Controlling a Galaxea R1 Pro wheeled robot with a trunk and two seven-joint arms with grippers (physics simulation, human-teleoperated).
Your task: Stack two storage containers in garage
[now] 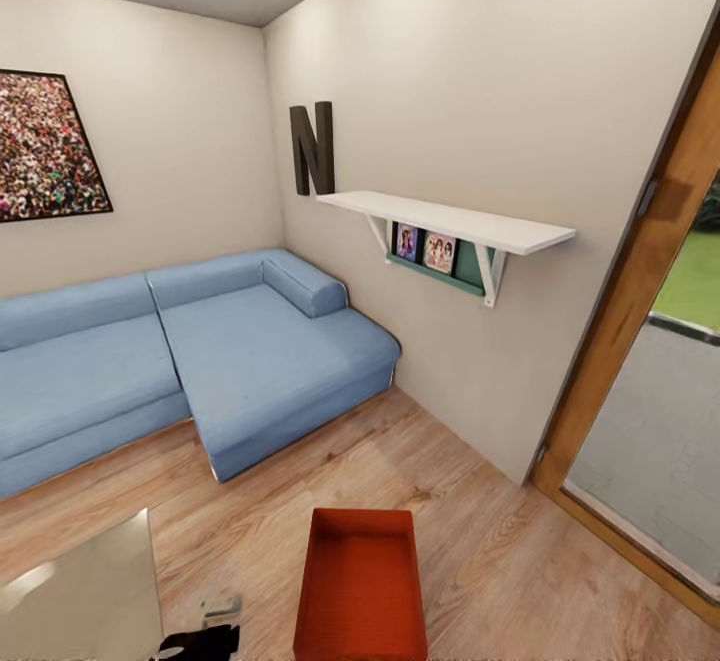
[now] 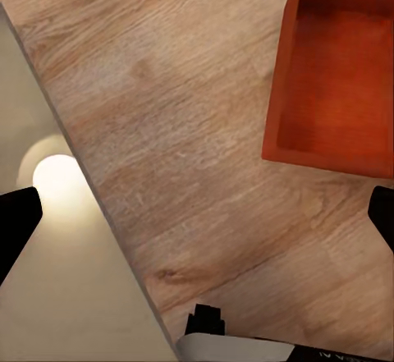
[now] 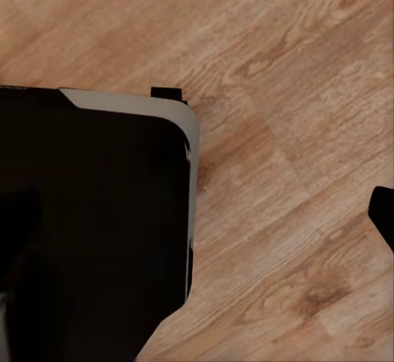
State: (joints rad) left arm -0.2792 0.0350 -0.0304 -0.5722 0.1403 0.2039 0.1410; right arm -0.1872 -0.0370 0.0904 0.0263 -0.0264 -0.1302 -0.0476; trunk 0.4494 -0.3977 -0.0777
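One bin [image 1: 362, 586] lies on the plank floor [image 1: 480, 541] right in front of you, long side running away from you toward the sofa [image 1: 200, 361], open side up with nothing showing in it. It sits clear of everything: the pale worktop [image 1: 80, 591] stands to its left with a strip of bare floor between, and the glass door [image 1: 650, 421] is well off to its right. That open placing gives you room to come at it from either side. I see just this one bin.

Your left hand [image 2: 197, 214] hangs over the floor between the worktop's edge and the bin's near corner [image 2: 332, 75]. Its two dark fingertips [image 2: 16, 222] stand wide apart at the picture's sides and nothing lies between them, so it holds nothing. The right wrist camera looks down past the robot's dark base [image 3: 90, 222] at the floor; one fingertip [image 3: 384, 214] shows at the side, and I cannot tell how far that hand is open.

You're still in the living room; I judge the pick-up has not begun.
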